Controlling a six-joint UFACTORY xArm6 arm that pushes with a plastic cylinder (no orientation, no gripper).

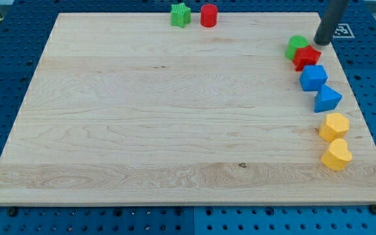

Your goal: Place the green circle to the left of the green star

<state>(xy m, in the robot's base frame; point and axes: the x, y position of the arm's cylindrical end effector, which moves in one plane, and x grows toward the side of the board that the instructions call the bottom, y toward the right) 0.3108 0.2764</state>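
Observation:
The green circle (296, 45) sits near the board's right edge, touching a red star (307, 57) just below and right of it. The green star (181, 14) stands at the view's top edge, left of centre, with a red cylinder (208, 15) beside it on its right. My tip (322, 40) is at the end of the dark rod coming in from the view's top right. It is just right of the green circle and just above the red star.
Down the right edge run a blue block (313, 78), a blue triangle (327, 99), a yellow hexagon (335, 126) and a yellow heart (337, 155). The wooden board (175, 117) lies on a blue pegboard table.

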